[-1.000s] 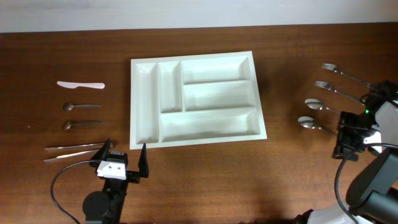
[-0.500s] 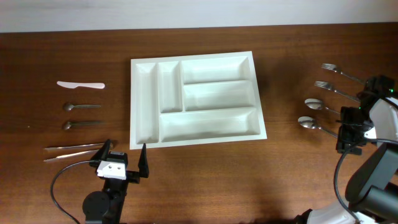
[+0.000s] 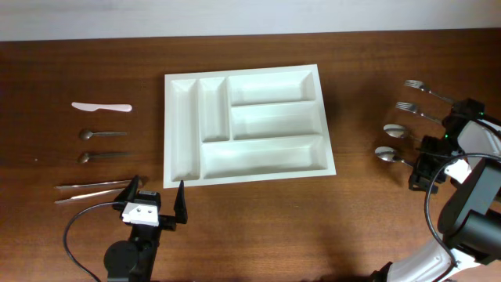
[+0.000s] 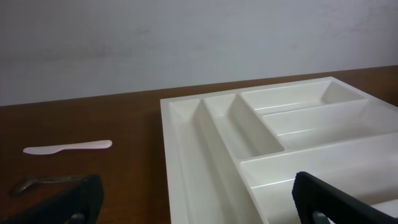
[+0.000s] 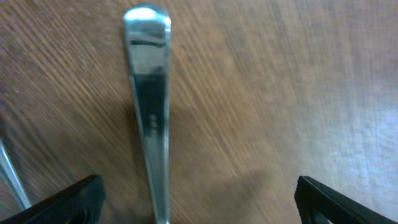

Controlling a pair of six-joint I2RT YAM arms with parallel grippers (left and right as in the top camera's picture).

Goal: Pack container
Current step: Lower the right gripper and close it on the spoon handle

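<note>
You held the right gripper (image 5: 199, 200) spread wide astride the handle of the nearest spoon (image 5: 148, 112), evidently to pinch it for packing, while the left gripper (image 3: 156, 188) sat equally spread just before the empty container (image 3: 266, 153) at mid-table.

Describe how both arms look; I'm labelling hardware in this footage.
Left arm: black jaws, white block behind them, looping black cable, round black base. Right arm: black jaws, white and dark grey links, small green light, black cable.
</note>
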